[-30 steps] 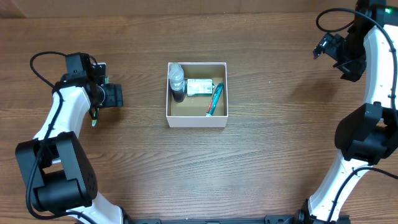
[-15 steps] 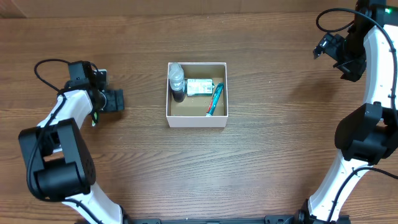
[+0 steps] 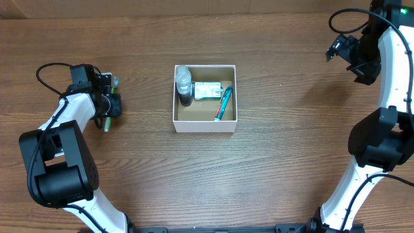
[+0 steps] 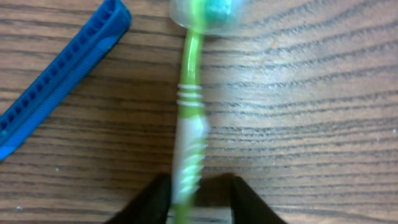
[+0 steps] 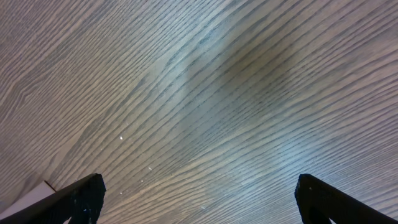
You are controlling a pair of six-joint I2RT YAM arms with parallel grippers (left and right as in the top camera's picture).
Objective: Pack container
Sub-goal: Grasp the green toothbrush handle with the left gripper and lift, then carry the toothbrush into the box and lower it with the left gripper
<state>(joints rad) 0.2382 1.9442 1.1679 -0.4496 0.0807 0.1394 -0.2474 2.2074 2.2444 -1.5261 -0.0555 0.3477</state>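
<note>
The container [image 3: 204, 125], a shallow white box with a brown floor, sits mid-table and holds a small bottle [image 3: 184, 84], a white packet [image 3: 208, 90] and a teal toothbrush [image 3: 224, 103]. Far to its left, my left gripper [image 3: 111, 103] is down over a green-and-white toothbrush [image 4: 191, 106] lying on the wood. Its jaws [image 4: 199, 186] stand narrow around the handle: one finger touches it and a small gap shows at the other. My right gripper [image 5: 199, 199] is open with nothing between its fingers, and hangs at the far right [image 3: 343, 48].
A blue ridged plastic piece [image 4: 62, 81] lies on the table just left of the green toothbrush. The black cables and white links of both arms run along the left and right table edges.
My left gripper's jaws have narrowed from wide open to close around the green toothbrush's handle, and the brush has shifted slightly. The right arm has not moved.
</note>
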